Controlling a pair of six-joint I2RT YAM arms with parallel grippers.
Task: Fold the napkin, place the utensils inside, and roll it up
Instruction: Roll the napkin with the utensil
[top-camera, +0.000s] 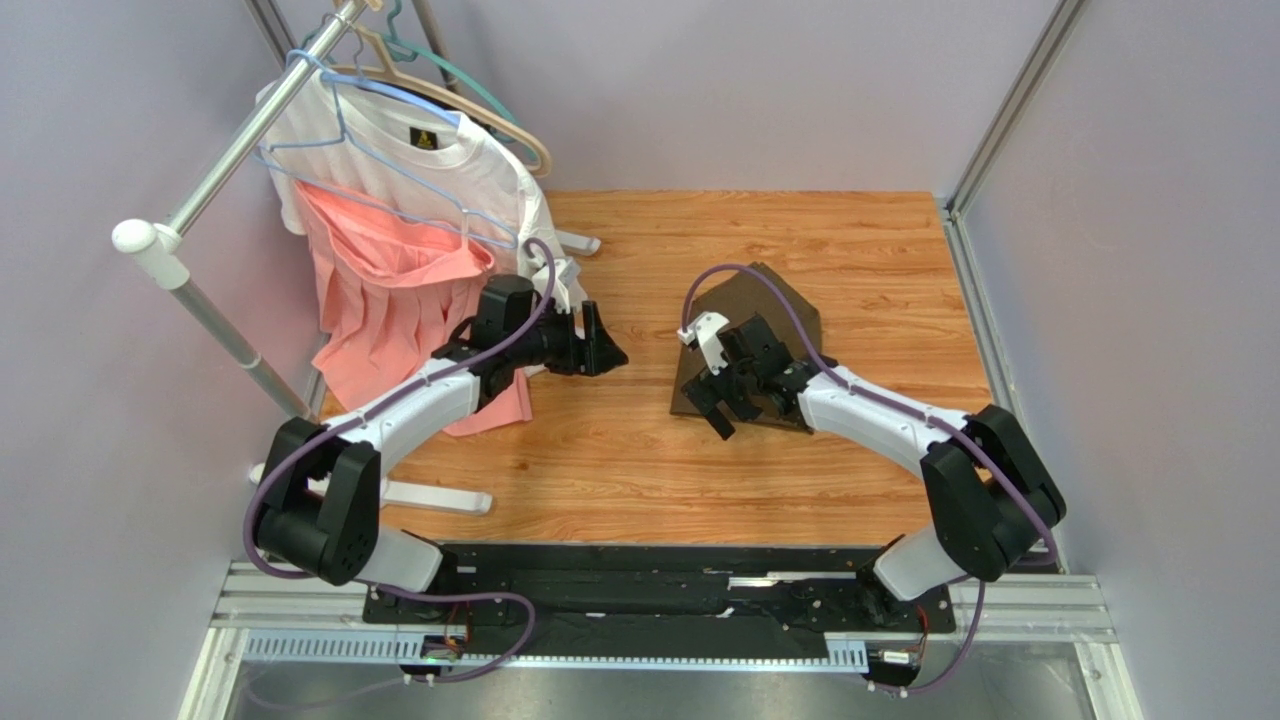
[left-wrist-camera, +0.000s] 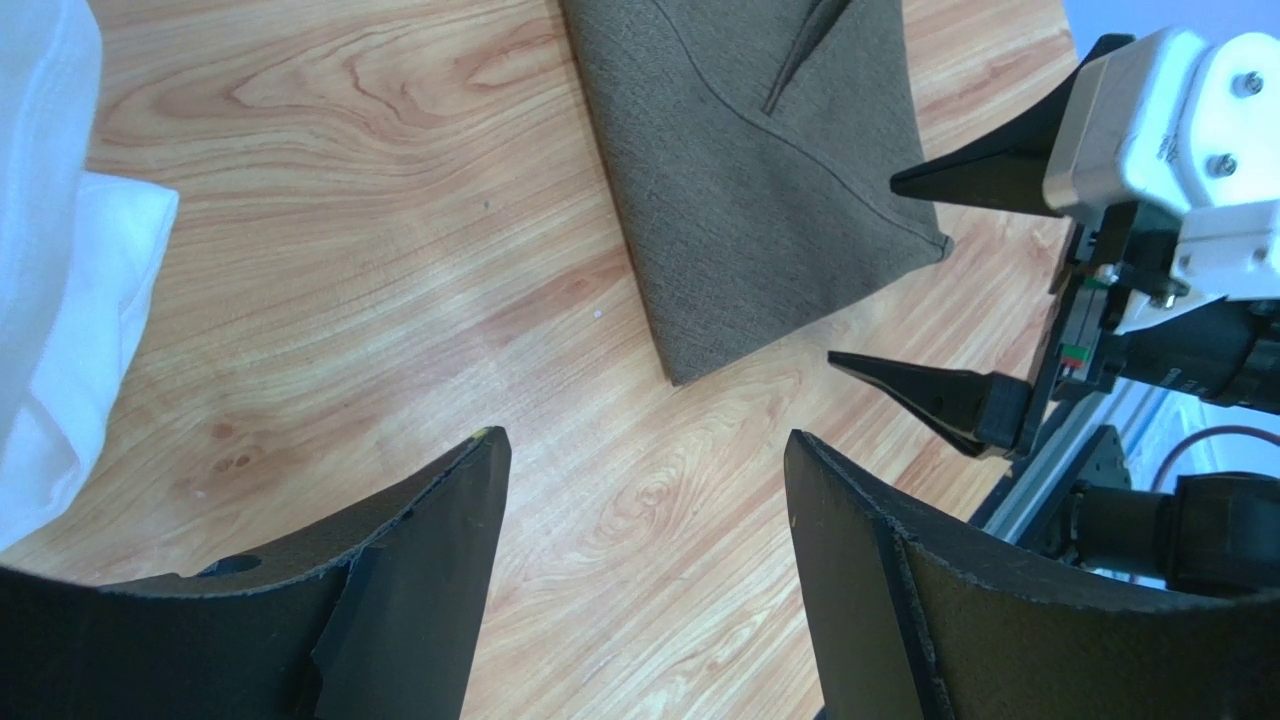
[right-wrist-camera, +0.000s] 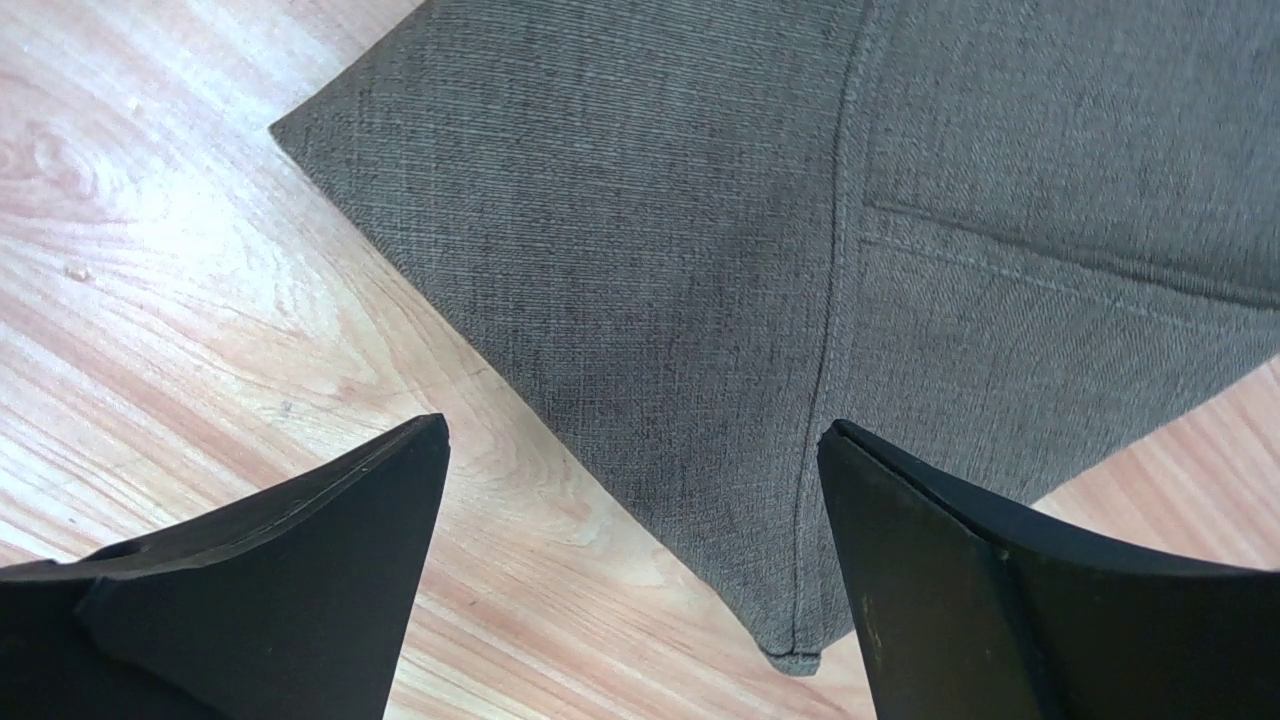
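Note:
The dark olive-brown napkin (top-camera: 774, 323) lies folded on the wooden table, right of centre. It also shows in the left wrist view (left-wrist-camera: 751, 165) and in the right wrist view (right-wrist-camera: 781, 255). My right gripper (top-camera: 724, 402) is open and empty, hovering over the napkin's near-left corner (right-wrist-camera: 789, 653). My left gripper (top-camera: 609, 353) is open and empty, over bare wood left of the napkin, pointing toward it. In the left wrist view my left gripper (left-wrist-camera: 646, 450) faces the right gripper's fingers (left-wrist-camera: 932, 398). No knife or fork shows in any view.
A clothes rack (top-camera: 196, 285) stands at the left with a white T-shirt (top-camera: 436, 165) and a pink garment (top-camera: 383, 293) hanging close beside my left arm. The rack's white foot (top-camera: 436, 498) lies on the table. Purple walls enclose the table.

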